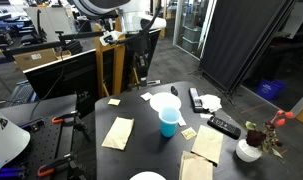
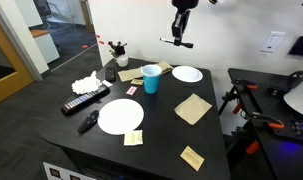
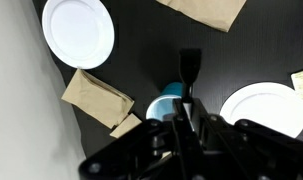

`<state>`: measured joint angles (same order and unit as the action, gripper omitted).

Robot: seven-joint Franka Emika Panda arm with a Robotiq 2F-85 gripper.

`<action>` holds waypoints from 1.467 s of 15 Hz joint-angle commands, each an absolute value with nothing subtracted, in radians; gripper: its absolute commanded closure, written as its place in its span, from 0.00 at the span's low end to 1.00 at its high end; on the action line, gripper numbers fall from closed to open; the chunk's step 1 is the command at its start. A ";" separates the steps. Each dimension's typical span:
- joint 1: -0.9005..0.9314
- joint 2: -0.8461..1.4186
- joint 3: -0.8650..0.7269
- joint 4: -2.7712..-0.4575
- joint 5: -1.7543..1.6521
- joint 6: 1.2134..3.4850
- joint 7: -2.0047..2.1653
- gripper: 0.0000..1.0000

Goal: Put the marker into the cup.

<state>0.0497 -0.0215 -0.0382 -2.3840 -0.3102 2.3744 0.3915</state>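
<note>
The light blue cup [image 1: 169, 121] with a white rim stands upright near the middle of the black table in both exterior views [image 2: 151, 79]. My gripper [image 2: 181, 32] hangs high above the table and is shut on the thin black marker [image 2: 176, 43], which lies roughly level in the jaws. In the wrist view the marker [image 3: 189, 68] sticks out beyond the fingers [image 3: 188, 105]. The cup [image 3: 167, 101] shows below, just left of the marker and partly hidden by the gripper. The gripper also shows in an exterior view [image 1: 141, 68].
Two white plates [image 2: 121, 115] [image 2: 187, 74] and brown napkins [image 2: 193, 108] [image 1: 118, 132] lie around the cup. Black remotes [image 2: 84, 101] [image 1: 223, 126], crumpled white tissue [image 2: 88, 84] and a white vase with red flowers [image 1: 249, 150] sit toward the table's edges.
</note>
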 commanded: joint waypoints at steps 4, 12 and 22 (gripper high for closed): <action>0.037 -0.014 0.001 -2.379 -0.290 2.369 0.355 0.89; 0.039 -0.015 0.006 -2.375 -0.327 2.368 0.461 0.97; 0.047 -0.014 0.031 -2.386 -0.564 2.352 1.138 0.97</action>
